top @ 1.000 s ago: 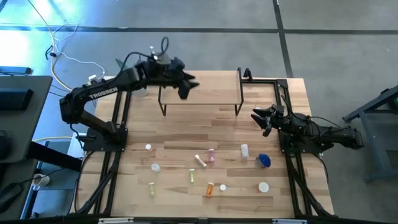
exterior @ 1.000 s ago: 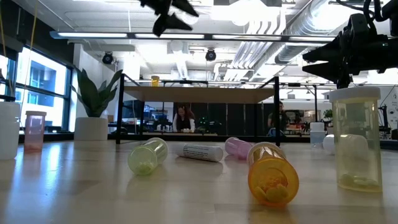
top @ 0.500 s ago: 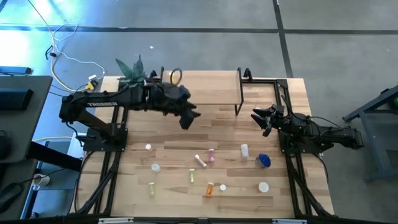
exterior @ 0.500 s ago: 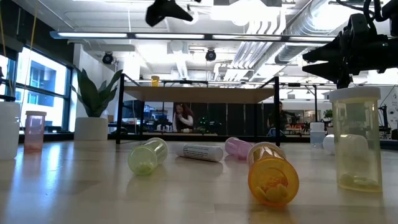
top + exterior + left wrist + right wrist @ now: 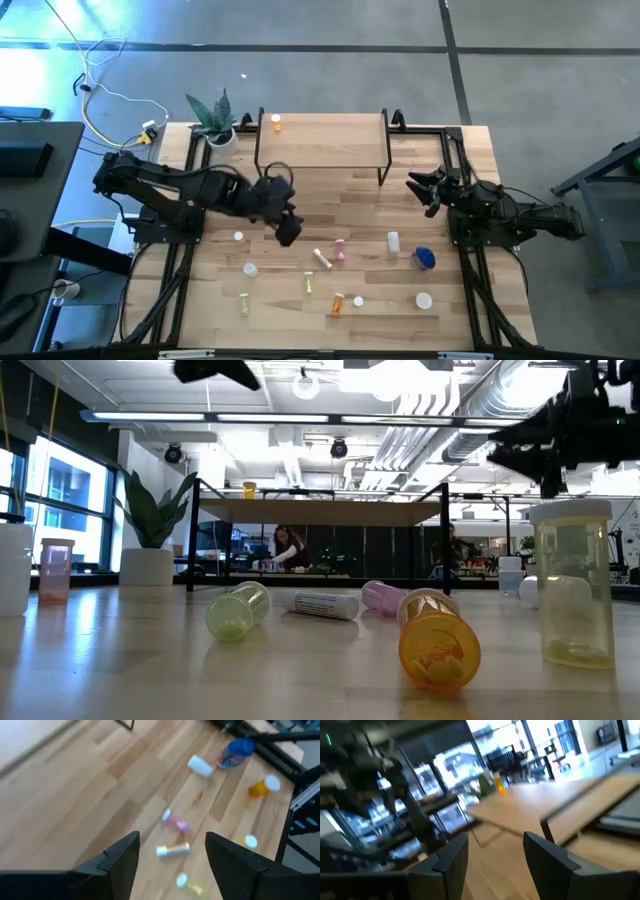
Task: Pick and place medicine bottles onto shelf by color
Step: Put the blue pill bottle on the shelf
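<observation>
Left gripper (image 5: 286,232) hung above mid-table, in front of the shelf (image 5: 325,142), fingers spread and empty; its wrist view looked down past both fingers (image 5: 122,859) at scattered bottles. Right gripper (image 5: 418,190) waited at the table's right side, beside the shelf's right end, fingers likewise apart with nothing between them. One orange bottle (image 5: 276,124) stood upright on the shelf near its left back corner. The rest remained on the table in front: a pink bottle (image 5: 341,249) and a white bottle (image 5: 321,259) lying close together, a second white bottle (image 5: 393,241) just beside the blue bottle (image 5: 424,259), an orange bottle (image 5: 338,303) on its side, and a yellow-green bottle (image 5: 243,303) near the front left. The plant (image 5: 212,118) stood at the back left corner. No label text on any bottle could be read.
</observation>
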Controlling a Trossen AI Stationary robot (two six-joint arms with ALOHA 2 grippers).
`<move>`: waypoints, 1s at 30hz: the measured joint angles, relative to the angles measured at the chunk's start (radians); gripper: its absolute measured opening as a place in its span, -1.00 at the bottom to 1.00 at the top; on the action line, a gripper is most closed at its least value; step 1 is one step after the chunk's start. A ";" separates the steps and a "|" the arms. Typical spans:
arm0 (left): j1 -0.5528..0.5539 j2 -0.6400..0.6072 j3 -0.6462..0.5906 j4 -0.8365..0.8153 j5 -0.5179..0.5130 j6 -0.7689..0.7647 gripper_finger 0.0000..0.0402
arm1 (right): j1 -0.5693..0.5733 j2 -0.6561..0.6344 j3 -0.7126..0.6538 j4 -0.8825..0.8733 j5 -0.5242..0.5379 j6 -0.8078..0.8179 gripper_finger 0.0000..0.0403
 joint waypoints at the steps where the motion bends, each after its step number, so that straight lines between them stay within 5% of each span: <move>1: -0.018 0.000 0.000 -0.020 -0.012 -0.031 0.07 | 0.000 -0.001 0.005 0.012 0.007 0.000 -0.10; 9: -0.093 -0.002 0.000 -0.123 -0.045 -0.143 0.07 | 0.000 0.000 0.054 0.185 0.033 -0.032 -0.10; 17: -0.062 -0.056 -0.001 -0.111 -0.035 -0.013 0.07 | -0.001 0.001 0.167 0.137 0.033 -0.063 -0.10; 23: -0.008 -0.109 -0.001 -0.080 0.017 0.176 0.07 | 0.000 0.030 0.324 -0.161 0.027 -0.014 -0.10; 30: 0.077 -0.134 0.000 0.030 0.147 0.394 0.07 | 0.000 0.154 0.570 -0.676 -0.055 0.304 -0.10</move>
